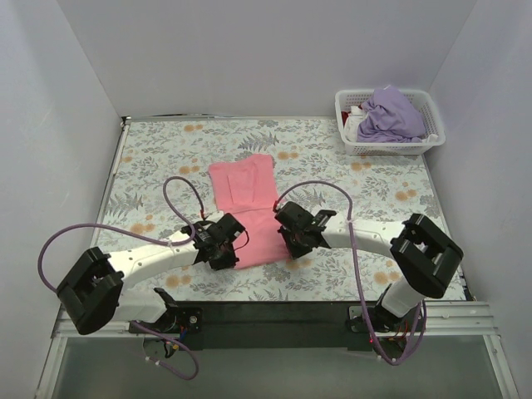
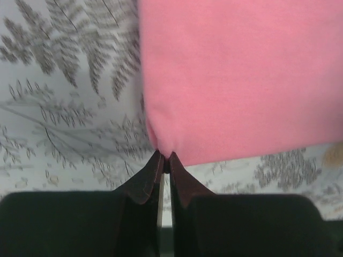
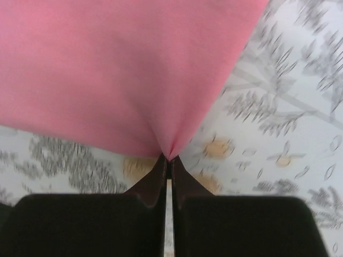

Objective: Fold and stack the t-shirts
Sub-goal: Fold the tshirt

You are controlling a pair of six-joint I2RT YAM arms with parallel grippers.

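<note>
The salmon pink t-shirt (image 1: pixel 243 199) lies near the centre of the bench, on the floral tablecloth (image 1: pixel 166 158), as a long narrow shape running from the far side toward the arm bases. The left pincer (image 2: pixel 165 159) is pressed together on the near left corner of this shirt; in the left wrist view the cloth puckers into a small point between the dark fingertips (image 2: pixel 153 174). The right pincer (image 3: pixel 168 159) is likewise pressed together, pinching the near right corner, where the fabric gathers into a sharp crease at the tips. Both arms reach inward from their own sides, so the two pincers sit at opposite ends of the shirt's near edge, with pink cloth spanning between them. Whether that edge is raised off the tablecloth cannot be told. The lavender purple t-shirt (image 1: pixel 391 115) lies crumpled in the white lattice basket (image 1: pixel 351 148) at the far right corner of the bench, well apart from both arms.
</note>
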